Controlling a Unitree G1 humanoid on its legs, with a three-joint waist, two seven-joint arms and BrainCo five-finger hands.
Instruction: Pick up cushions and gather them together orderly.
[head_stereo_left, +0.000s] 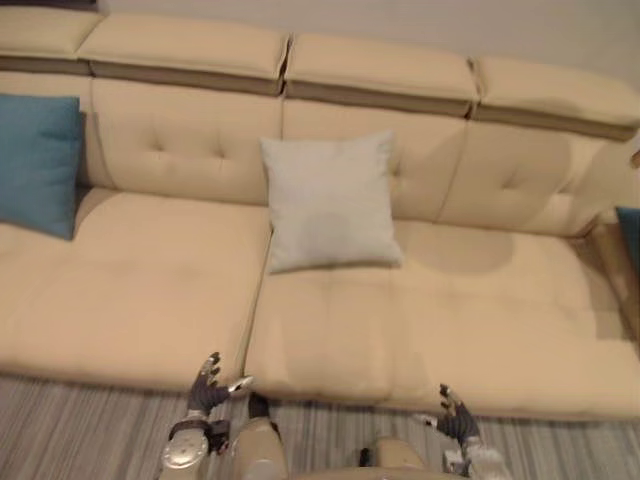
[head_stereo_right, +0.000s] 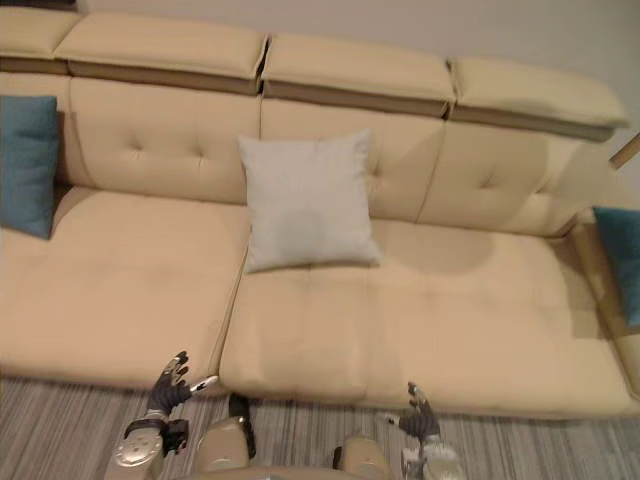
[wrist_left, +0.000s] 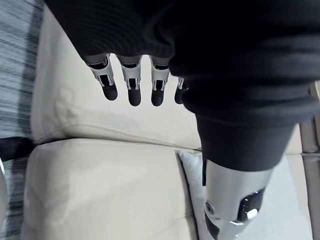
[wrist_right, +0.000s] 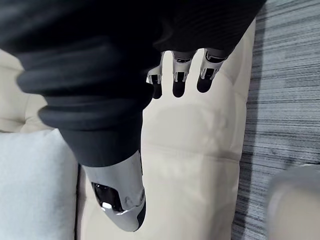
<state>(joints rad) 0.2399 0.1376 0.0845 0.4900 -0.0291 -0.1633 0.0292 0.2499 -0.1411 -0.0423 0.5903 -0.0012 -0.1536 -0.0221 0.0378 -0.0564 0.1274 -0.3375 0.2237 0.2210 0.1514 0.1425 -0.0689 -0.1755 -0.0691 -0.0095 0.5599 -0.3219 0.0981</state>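
Three cushions spread along the sofa (head_stereo_left: 160, 290), none held.
In the middle, grey cushion (head_stereo_left: 330, 200) leans on the backrest; blue cushion (head_stereo_left: 38, 160) at left end, second blue cushion (head_stereo_right: 620, 255) at far right edge. Low by the seat's front edge, left hand (head_stereo_left: 207, 388) and right hand (head_stereo_left: 456, 418), fingers relaxed, empty.

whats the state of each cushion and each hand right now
grey cushion: propped upright against the sofa backrest, mid-sofa, untouched
left blue cushion: leaning on the backrest at the left end, untouched
right blue cushion: at the right end, partly cut off
left hand: open, empty, by the seat's front edge
right hand: open, empty, by the seat's front edge
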